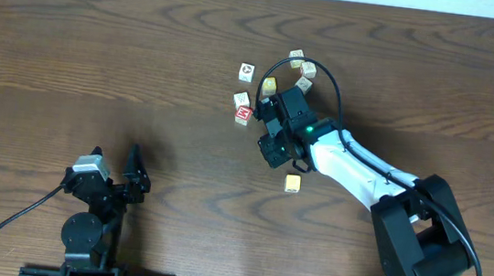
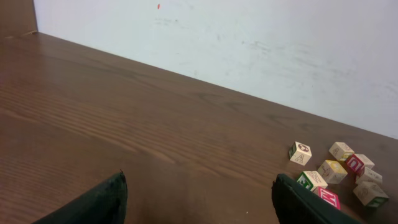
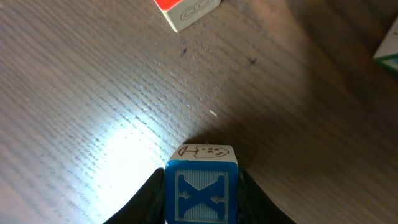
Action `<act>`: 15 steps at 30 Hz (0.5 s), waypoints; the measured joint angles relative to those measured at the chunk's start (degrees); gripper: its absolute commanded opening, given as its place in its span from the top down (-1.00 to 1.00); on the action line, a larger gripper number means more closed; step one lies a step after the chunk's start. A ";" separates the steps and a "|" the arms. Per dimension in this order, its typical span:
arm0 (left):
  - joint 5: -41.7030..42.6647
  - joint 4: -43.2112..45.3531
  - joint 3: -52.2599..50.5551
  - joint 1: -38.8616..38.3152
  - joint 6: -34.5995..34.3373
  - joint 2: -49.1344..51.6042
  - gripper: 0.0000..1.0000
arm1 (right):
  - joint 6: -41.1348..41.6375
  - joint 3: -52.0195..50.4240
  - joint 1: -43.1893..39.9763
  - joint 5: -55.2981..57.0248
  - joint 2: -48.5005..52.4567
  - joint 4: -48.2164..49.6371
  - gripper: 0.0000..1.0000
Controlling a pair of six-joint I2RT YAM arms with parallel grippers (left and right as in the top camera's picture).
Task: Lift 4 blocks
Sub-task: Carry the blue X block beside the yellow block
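Overhead: the right gripper (image 1: 269, 129) hangs over the brown wooden table (image 1: 100, 49), with a red-faced wooden letter cube (image 1: 243, 114) at its 10 o'clock.
Left wrist: the left gripper (image 2: 196, 200) stands wide apart.
Right wrist: at 6 o'clock, the right gripper is clamped on the blue-faced wooden cube with a dark blue X (image 3: 201, 190).

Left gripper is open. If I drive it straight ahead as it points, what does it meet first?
Looks free: only bare table lies ahead of the left gripper up to the white wall. The blocks sit off to the right of that line, though depth is hard to judge.
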 measured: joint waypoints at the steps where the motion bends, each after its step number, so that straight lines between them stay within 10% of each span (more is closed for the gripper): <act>1: 0.00 0.00 0.00 0.00 0.00 0.00 -0.50 | 0.28 0.61 0.00 0.17 -0.37 -0.94 0.66; 15: 0.00 0.00 0.02 0.00 0.00 0.00 -0.50 | 4.22 3.74 -1.95 8.59 -21.64 -17.92 0.85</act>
